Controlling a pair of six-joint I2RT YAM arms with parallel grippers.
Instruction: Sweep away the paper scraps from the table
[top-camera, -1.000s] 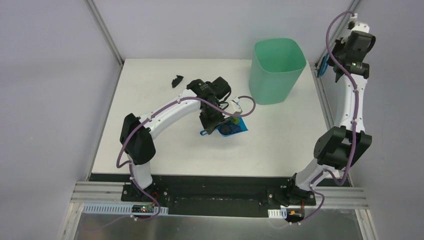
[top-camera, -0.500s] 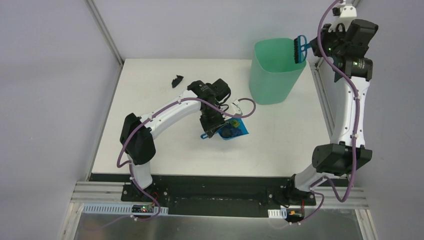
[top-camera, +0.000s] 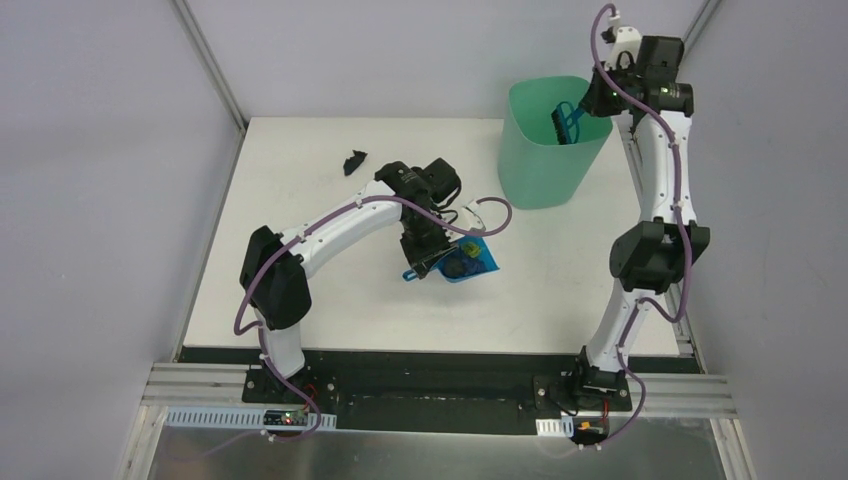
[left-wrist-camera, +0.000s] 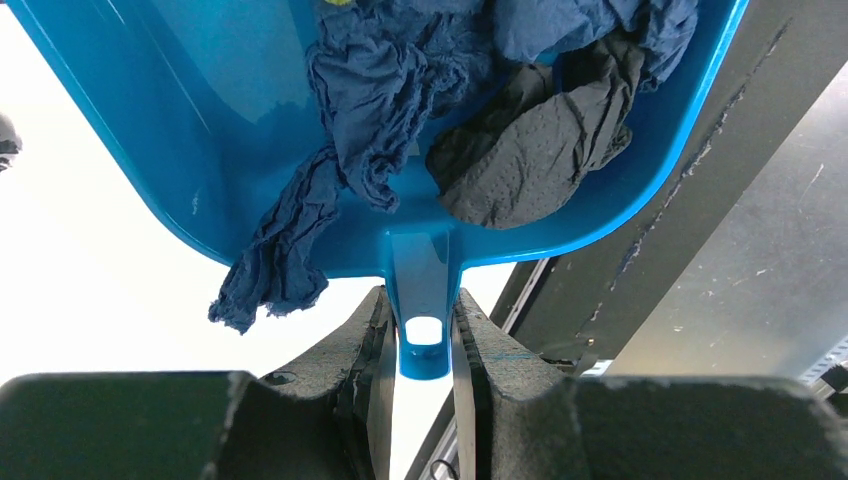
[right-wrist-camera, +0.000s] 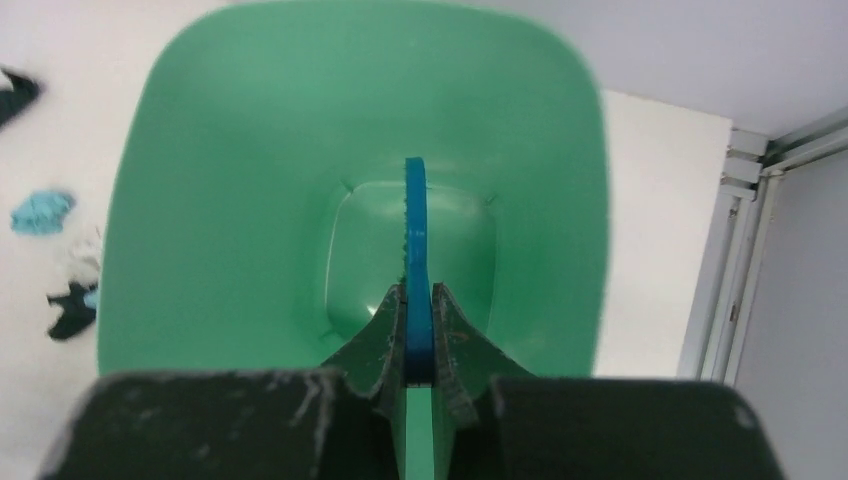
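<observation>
My left gripper (top-camera: 421, 262) is shut on the handle of the blue dustpan (top-camera: 468, 260), held well above the white table (top-camera: 310, 295). In the left wrist view the gripper (left-wrist-camera: 425, 340) clamps the handle, and the pan (left-wrist-camera: 200, 150) holds dark blue (left-wrist-camera: 390, 90) and black paper scraps (left-wrist-camera: 530, 150); one dark blue scrap (left-wrist-camera: 268, 275) hangs over its rim. A black scrap (top-camera: 354, 161) lies at the far left. Teal (right-wrist-camera: 42, 212), white (right-wrist-camera: 90, 255) and black scraps (right-wrist-camera: 70, 312) lie on the table left of the bin. My right gripper (top-camera: 592, 104) is shut on the blue brush (top-camera: 567, 122), also in the right wrist view (right-wrist-camera: 414, 225), above the bin's opening.
The green bin (top-camera: 545, 170) stands at the back right of the table; its inside (right-wrist-camera: 250, 200) looks empty under the brush. Grey walls and metal frame posts enclose the table. A black strip (top-camera: 430, 362) runs along the front edge.
My right arm has swung the brush left from beside the wall to above the bin's opening. The left arm and dustpan have hardly moved.
</observation>
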